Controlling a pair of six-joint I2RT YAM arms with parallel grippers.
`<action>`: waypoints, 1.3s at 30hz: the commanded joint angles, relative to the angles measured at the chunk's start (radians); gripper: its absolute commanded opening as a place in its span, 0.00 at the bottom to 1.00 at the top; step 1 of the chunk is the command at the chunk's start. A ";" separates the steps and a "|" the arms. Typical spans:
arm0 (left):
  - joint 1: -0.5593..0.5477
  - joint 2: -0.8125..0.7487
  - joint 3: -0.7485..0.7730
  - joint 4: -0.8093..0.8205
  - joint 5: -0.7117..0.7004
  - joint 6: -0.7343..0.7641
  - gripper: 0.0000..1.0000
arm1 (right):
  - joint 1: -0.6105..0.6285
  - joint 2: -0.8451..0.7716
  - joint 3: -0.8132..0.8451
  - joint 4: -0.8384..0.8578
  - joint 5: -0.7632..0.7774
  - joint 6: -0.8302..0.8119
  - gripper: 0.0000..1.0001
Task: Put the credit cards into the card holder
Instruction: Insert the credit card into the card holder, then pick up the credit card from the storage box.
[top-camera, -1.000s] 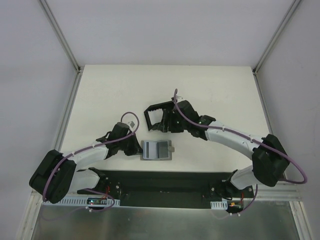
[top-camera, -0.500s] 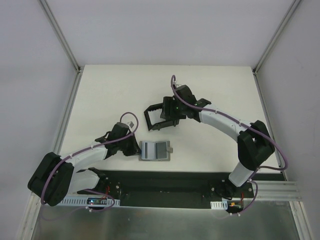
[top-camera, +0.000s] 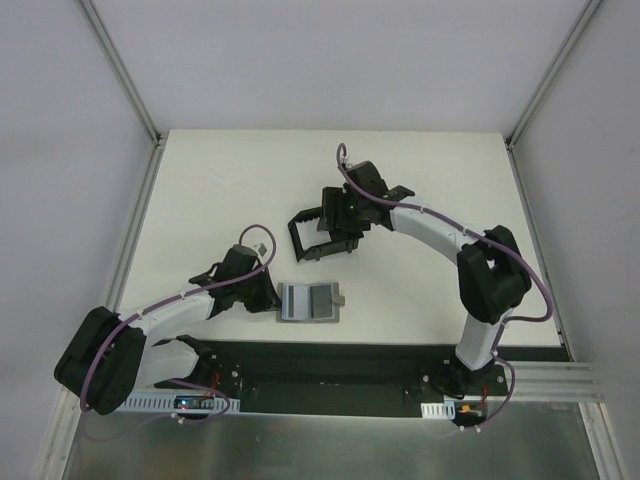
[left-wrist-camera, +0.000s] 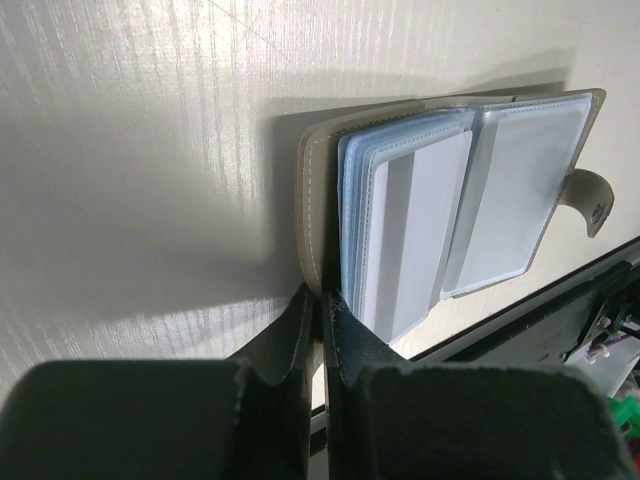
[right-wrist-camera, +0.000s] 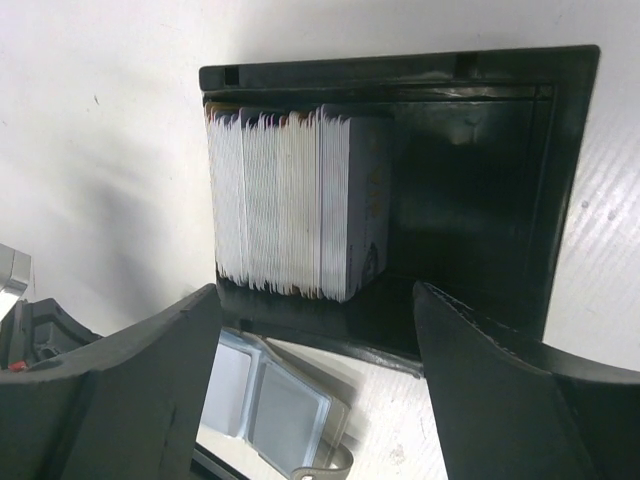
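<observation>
Grey wallet (left-wrist-camera: 520, 190), one, lies open, its cover edge pinched in the low, outstretched left gripper (left-wrist-camera: 322, 310). The right gripper (right-wrist-camera: 315, 300) points down, fingers spread wide, over one black card holder (right-wrist-camera: 565, 150). Below, between those fingers, stands one upright stack of cards (right-wrist-camera: 290, 200), too many to count.

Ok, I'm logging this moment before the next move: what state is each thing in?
grey wallet: lying open, clear sleeves up, a pale card in one.
black box: open-topped, partly filled.
stack of cards: standing on edge at one end of the box.
left gripper: shut on the wallet's cover edge.
right gripper: open above the box, holding nothing.
</observation>
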 joint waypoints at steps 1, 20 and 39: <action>-0.002 -0.005 0.010 -0.042 -0.040 0.029 0.00 | -0.010 0.041 0.075 -0.012 -0.053 -0.028 0.80; -0.001 0.006 0.007 -0.042 -0.048 0.035 0.00 | -0.018 0.279 0.244 -0.064 -0.186 -0.011 0.82; -0.001 0.023 0.015 -0.042 -0.045 0.046 0.00 | -0.052 0.185 0.139 0.048 -0.295 0.050 0.55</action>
